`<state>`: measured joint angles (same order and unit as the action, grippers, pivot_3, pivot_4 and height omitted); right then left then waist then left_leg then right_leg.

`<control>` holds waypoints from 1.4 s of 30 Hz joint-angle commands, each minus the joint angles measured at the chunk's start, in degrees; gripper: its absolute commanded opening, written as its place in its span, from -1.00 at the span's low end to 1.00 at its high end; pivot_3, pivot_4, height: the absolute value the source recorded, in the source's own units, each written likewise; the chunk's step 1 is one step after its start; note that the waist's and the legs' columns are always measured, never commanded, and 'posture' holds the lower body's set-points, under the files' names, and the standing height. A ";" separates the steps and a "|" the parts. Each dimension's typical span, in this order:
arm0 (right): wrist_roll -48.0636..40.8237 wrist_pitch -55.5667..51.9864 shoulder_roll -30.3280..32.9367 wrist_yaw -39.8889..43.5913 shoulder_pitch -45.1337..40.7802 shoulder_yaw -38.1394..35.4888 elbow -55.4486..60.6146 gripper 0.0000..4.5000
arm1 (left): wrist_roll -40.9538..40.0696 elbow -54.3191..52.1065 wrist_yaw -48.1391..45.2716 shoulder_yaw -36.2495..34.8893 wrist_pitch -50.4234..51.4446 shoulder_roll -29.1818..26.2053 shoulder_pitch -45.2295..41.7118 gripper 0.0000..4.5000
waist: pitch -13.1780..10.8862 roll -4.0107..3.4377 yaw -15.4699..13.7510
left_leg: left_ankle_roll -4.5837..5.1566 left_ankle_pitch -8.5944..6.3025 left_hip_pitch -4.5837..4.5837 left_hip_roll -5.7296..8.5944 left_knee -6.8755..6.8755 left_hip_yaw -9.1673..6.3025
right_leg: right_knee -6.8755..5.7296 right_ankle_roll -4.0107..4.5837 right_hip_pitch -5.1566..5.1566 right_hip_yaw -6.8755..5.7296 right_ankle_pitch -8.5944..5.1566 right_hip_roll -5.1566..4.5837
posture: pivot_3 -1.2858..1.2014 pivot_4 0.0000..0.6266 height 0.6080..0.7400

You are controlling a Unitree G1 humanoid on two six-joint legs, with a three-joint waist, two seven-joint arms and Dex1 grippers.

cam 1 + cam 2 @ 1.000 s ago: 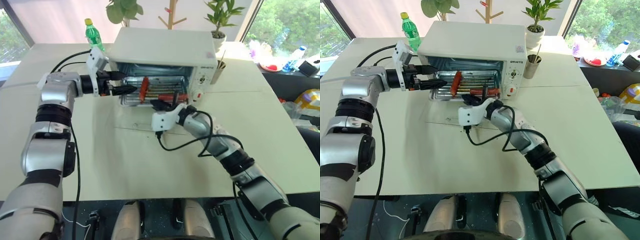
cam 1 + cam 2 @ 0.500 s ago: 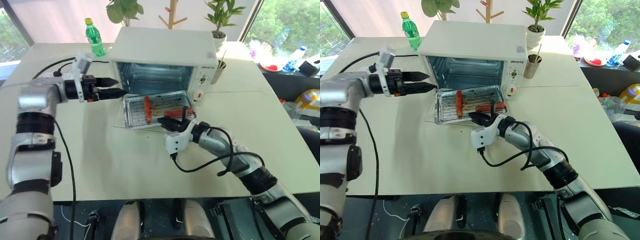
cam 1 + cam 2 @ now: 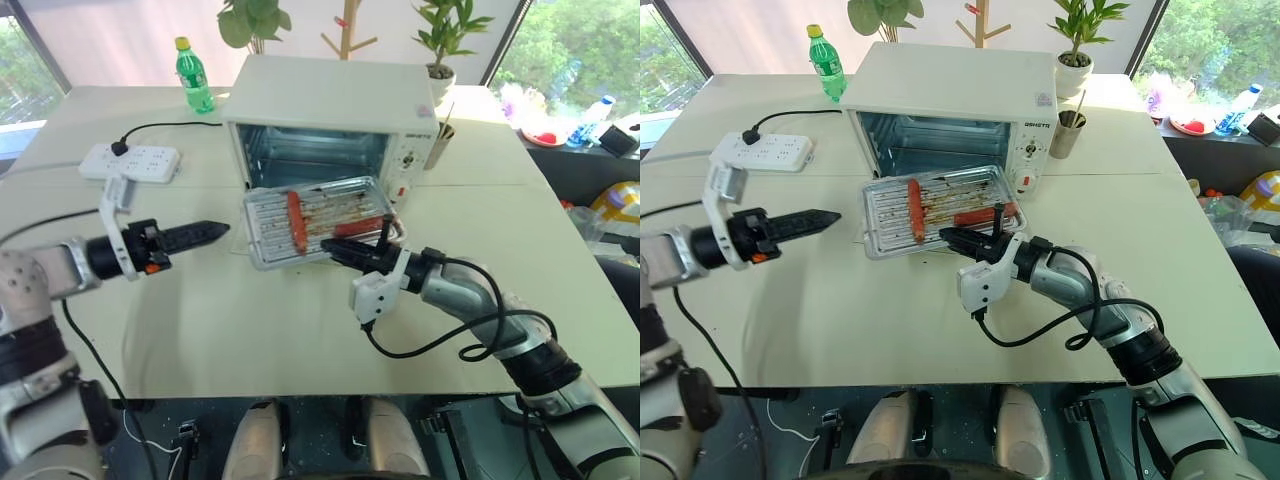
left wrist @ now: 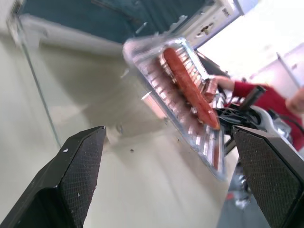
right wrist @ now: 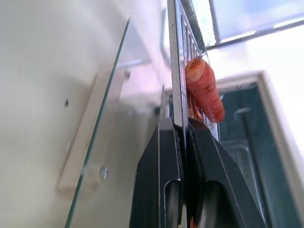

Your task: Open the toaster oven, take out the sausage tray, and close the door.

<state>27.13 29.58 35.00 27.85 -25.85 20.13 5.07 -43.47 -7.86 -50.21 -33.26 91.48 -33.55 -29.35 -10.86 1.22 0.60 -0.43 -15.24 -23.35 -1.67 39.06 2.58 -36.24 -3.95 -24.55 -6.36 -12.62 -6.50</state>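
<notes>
Tray (image 3: 318,221) now drawn clear of oven (image 3: 330,118), pinched at near edge by right gripper (image 3: 970,241); left gripper (image 3: 205,233) withdrawn leftward, fingers spread, empty; door (image 5: 97,142) yet unclosed.

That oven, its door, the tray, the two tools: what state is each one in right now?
toaster oven: open, cavity empty.
door: folded down flat on the table.
sausage tray: out of the oven, held above the door, two sausages on it.
right tool: shut on the tray's front rim.
left tool: open, holding nothing, off to the tray's left.
power strip: one plug in.
</notes>
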 commanded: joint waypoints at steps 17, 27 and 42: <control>-3.66 5.23 2.79 3.52 0.85 -3.23 3.15 -1.00 | -44.39 1.88 51.53 -6.34 -2.58 18.47 5.01 0.15 | 0.00 0.03 -0.03 | -0.26 0.14 0.06 -0.02 0.00 -0.04 | -0.02 0.01 0.03 0.02 0.01 0.00 | 0.03 -0.52 0.65; -4.04 5.37 3.80 4.97 1.12 -3.74 3.85 -1.00 | -69.53 1.37 67.56 11.13 -22.90 11.75 13.78 -0.98 | 0.01 0.02 -0.94 | -0.30 0.15 0.07 0.07 0.00 -0.06 | -0.02 0.03 0.05 0.02 0.01 -0.12 | 0.03 -0.52 0.65; -13.85 1.57 8.16 11.60 7.72 -7.00 8.84 0.60 | -69.53 -2.93 69.12 11.96 -29.10 14.25 20.75 -1.00 | 0.01 0.02 -1.44 | 0.01 -0.02 0.06 0.12 0.01 0.07 | 0.07 0.03 0.08 0.01 0.00 -0.07 | 0.03 -0.52 0.65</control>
<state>16.45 31.35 42.32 39.15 -18.71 15.72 11.43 -112.04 -7.50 20.13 -20.61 63.05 -19.32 -8.84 -10.85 1.25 -0.84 -0.40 -15.27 -23.29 -1.54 39.07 2.65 -36.16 -3.92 -24.45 -6.36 -12.61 -6.58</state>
